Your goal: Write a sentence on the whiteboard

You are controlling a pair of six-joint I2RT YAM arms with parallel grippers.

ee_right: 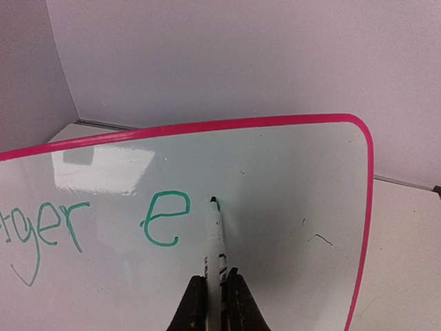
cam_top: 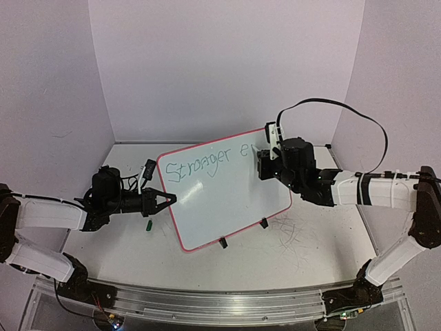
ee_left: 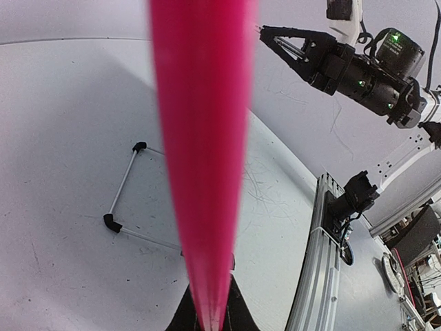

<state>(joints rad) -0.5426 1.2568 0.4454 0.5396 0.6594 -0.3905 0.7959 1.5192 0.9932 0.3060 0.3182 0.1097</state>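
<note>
Closest in, the left pincer [ee_left: 210,312] is clamped on the pink left rim of the whiteboard [cam_top: 227,207]. It sits mid-counter [cam_top: 296,258], with 2 black clip feet [cam_top: 222,243] on its near edge. Opposite, the right pincer [ee_right: 215,300] grips a marker [ee_right: 214,238], tip at the board just right of the sentence [cam_top: 207,165], green "Stronger e".
</note>
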